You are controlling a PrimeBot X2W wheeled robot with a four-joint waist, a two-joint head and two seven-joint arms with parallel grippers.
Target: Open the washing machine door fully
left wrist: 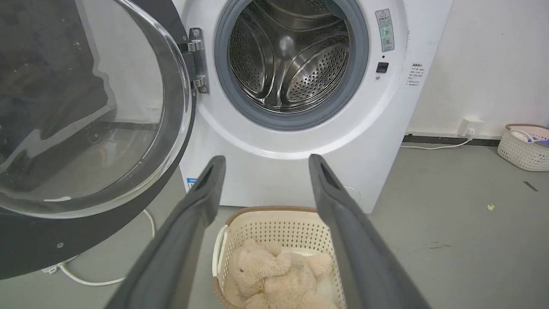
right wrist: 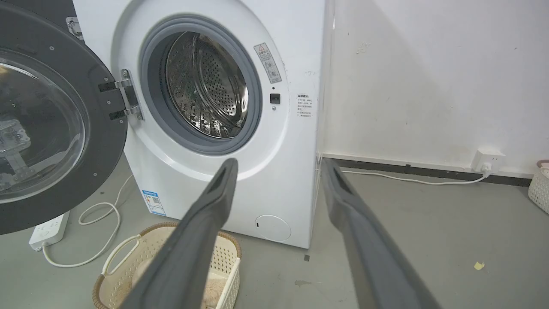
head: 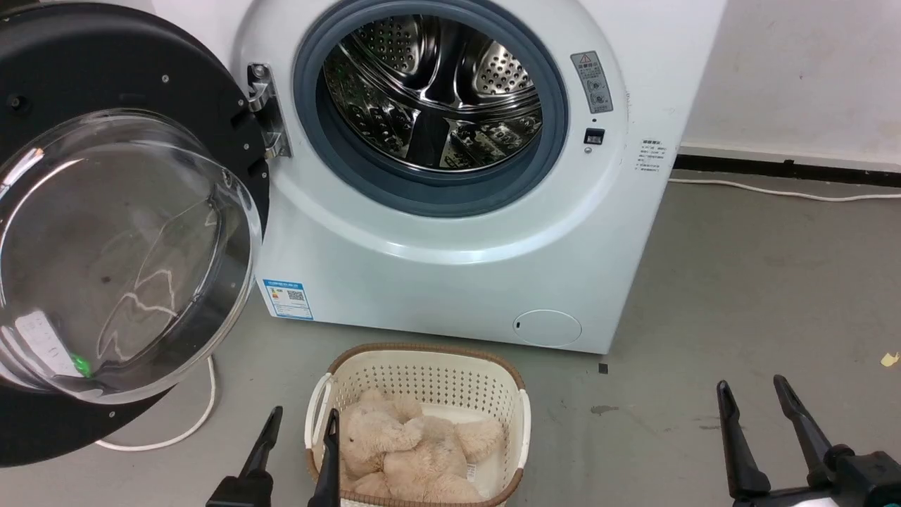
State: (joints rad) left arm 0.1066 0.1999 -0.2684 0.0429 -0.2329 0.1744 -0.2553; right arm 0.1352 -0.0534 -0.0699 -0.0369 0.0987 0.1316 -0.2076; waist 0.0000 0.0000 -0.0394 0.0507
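Note:
The washing machine (head: 450,274) (left wrist: 274,171) (right wrist: 274,171) stands straight ahead, its steel drum bare inside the grey gasket. Its door (head: 120,246) (left wrist: 81,116) (right wrist: 51,128), black with a bulging clear glass bowl, is swung wide to the left on its hinge (head: 266,113). Low in the head view, my left gripper (head: 303,419) (left wrist: 262,161) is open and holds nothing, hovering over the near left rim of a basket. At the lower right my right gripper (head: 753,386) (right wrist: 279,165) is open too, above bare floor. Neither gripper touches the door.
A cream perforated basket (head: 422,370) (left wrist: 279,223) (right wrist: 124,262) with a beige plush bear (head: 415,451) sits on the floor before the machine. A white cable (head: 190,422) and power strip (right wrist: 47,229) lie under the door. Another basket (left wrist: 525,148) stands far right by the wall.

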